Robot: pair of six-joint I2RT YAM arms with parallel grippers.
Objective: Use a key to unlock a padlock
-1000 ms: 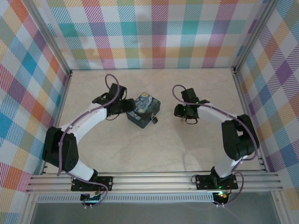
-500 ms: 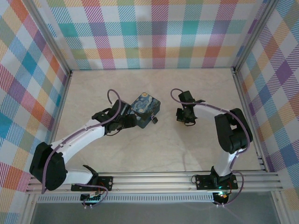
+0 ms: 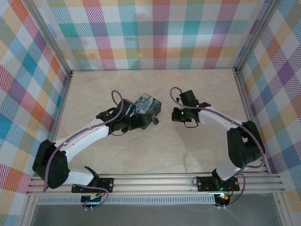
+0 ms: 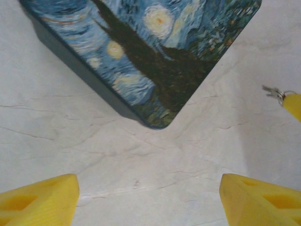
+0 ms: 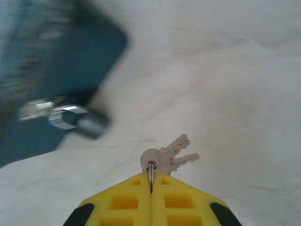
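We see the tin box lying flat on the pale marbled worktop point(image 3: 164, 150), a little left of the middle, with its night-sky print facing up and one corner turned toward the arms. The left pincer point(image 3: 133, 122) hovers just beside the tin box's near-left side. In the left wrist view its yellow fingers point(image 4: 40, 200) stand wide apart and hold nothing. There the tin box lies ahead of the fingers rather than between them, its rounded corner pointing into the gap. The right pincer point(image 3: 175, 114) is near the tin box's right side but apart from it. In the right wrist view the right pincer point(image 5: 151, 181) is closed, its yellow tips pressed together on the key point(image 5: 170, 156). The key fans out in front of them with a second one like it, just over the worktop. Up and to the left of it we make out the tin box's teal side point(image 5: 61, 61) and a small silvery piece point(image 5: 63, 115) against it, both too blurred to read. The left wrist view catches the key point(image 4: 273, 91) at its right edge.
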